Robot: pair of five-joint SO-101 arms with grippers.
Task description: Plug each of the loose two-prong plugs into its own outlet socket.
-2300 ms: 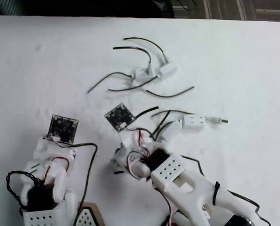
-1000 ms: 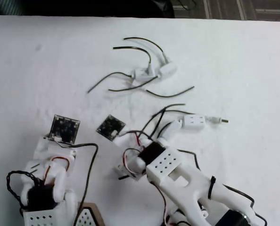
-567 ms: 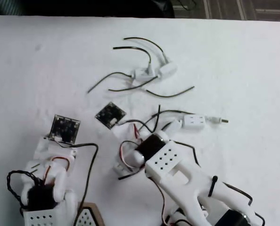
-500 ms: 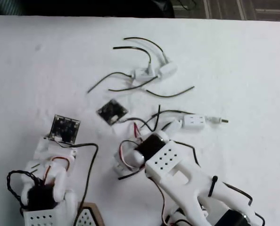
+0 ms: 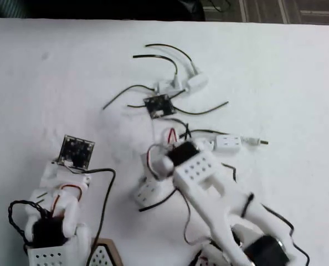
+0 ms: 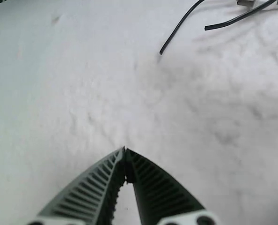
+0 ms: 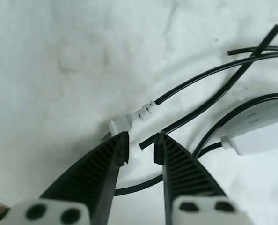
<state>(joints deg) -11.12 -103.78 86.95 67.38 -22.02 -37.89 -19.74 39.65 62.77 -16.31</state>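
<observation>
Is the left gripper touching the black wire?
Apart. The left wrist view shows bare table between the shut left gripper and the nearest black wire end.

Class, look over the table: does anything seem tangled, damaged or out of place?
The black cords lie crossed in a jumble before the right tool, some ends free and joined to nothing. A small white plug lies loose at the tool's tip, unplugged. No breakage shows.
</observation>
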